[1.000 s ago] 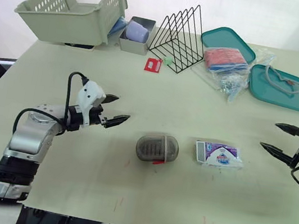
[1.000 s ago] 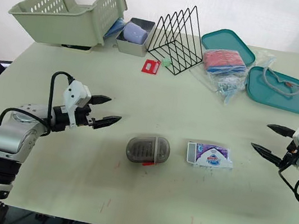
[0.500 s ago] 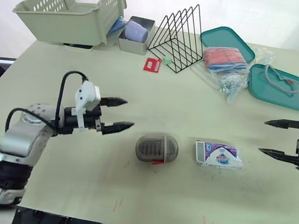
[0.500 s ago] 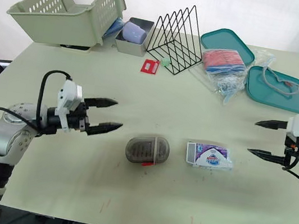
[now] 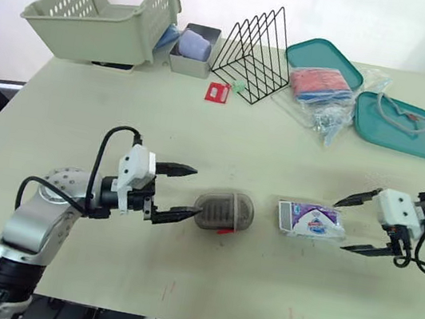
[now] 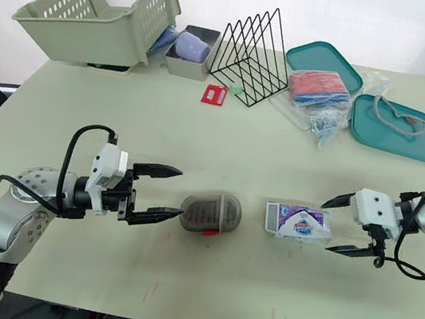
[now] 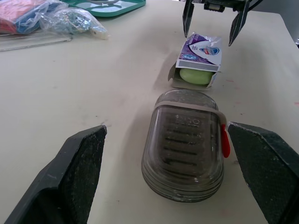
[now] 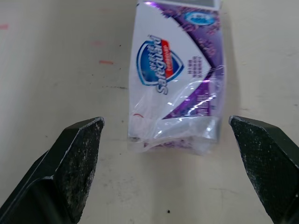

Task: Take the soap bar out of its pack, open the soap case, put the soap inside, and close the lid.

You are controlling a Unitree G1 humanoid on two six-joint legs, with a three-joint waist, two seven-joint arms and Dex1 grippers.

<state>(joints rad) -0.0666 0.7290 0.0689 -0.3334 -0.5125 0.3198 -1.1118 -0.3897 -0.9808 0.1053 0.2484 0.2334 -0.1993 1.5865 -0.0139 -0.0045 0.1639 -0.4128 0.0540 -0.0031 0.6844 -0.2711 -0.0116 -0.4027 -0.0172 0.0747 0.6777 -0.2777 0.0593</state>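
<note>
Green soap bar point(image 7: 196, 75) peeks from pack point(image 7: 202, 48) mouth, left wrist view.

Soap case point(image 5: 224, 211) lies on the bench point(image 5: 216, 290) right off the left claw point(image 5: 193, 192), just past its fingertips. Beyond the case sits the soap pack point(image 5: 310, 220), the two near each other but apart. The soap bar point(image 7: 196, 76) sits inside the pack, at the end facing the case. The right claw point(image 5: 341, 225) points in at the pack's other end, one fingertip on either side.
</note>
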